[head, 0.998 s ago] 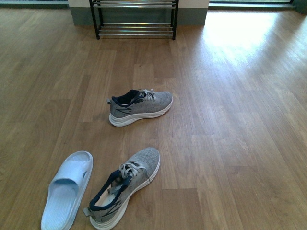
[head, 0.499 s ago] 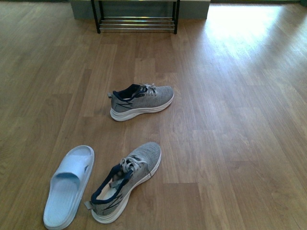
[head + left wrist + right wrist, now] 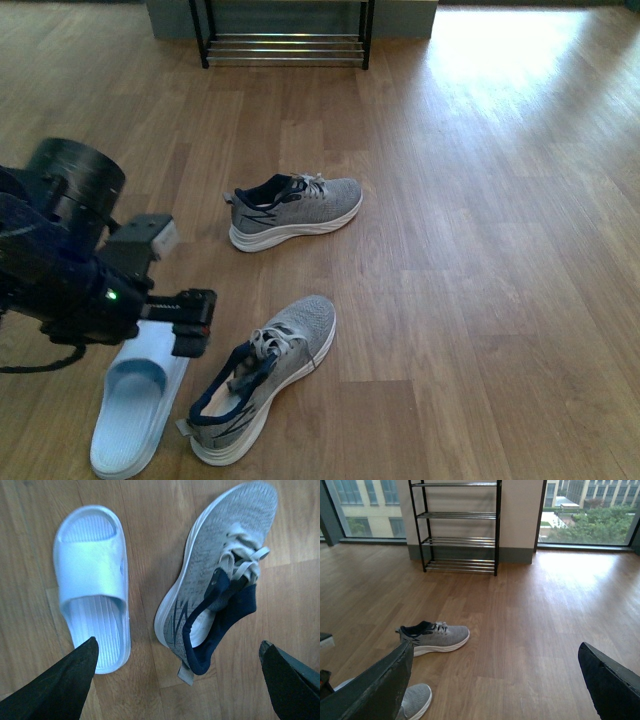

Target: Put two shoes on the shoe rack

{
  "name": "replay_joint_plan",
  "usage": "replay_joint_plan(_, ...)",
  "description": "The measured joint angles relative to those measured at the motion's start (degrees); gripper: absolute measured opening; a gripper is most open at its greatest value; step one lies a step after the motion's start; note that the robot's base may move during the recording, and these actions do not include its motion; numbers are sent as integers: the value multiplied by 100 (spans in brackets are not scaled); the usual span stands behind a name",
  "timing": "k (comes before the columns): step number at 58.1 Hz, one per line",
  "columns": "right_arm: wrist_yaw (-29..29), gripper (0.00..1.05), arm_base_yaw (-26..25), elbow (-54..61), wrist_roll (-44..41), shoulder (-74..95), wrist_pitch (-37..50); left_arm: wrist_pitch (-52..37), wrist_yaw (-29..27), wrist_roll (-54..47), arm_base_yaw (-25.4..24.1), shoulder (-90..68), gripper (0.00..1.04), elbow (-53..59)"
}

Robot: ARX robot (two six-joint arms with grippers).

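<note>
One pale blue slide sandal (image 3: 133,418) lies on the wood floor at the near left, toe pointing away; the left wrist view shows its wide strap and ridged footbed (image 3: 92,570). My left gripper (image 3: 192,322) hangs open just above the sandal's toe end, and in its own view (image 3: 177,645) the black fingers (image 3: 70,680) straddle the sandal's heel and a sneaker's heel. The shoe rack (image 3: 285,45) stands far back against the wall, its chrome tiers (image 3: 460,542) bare. My right gripper (image 3: 495,647) is open over bare floor, holding nothing.
Two grey sneakers with navy lining lie on the floor. One (image 3: 265,375) sits right beside the sandal (image 3: 220,570). The other (image 3: 295,210) lies mid-floor between me and the rack (image 3: 435,636). Large windows flank the rack's wall.
My left arm has swung into the front view from the left and now covers the sandal's toe end. Earlier the view sat slightly higher.
</note>
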State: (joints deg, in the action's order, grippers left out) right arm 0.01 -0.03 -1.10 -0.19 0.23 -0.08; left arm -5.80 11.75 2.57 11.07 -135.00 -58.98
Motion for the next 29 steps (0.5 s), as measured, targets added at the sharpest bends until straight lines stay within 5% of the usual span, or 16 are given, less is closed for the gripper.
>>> replay_joint_plan(29,0,95,0,0,0,0,0,949,90,-667,238,-1530,95,-1716)
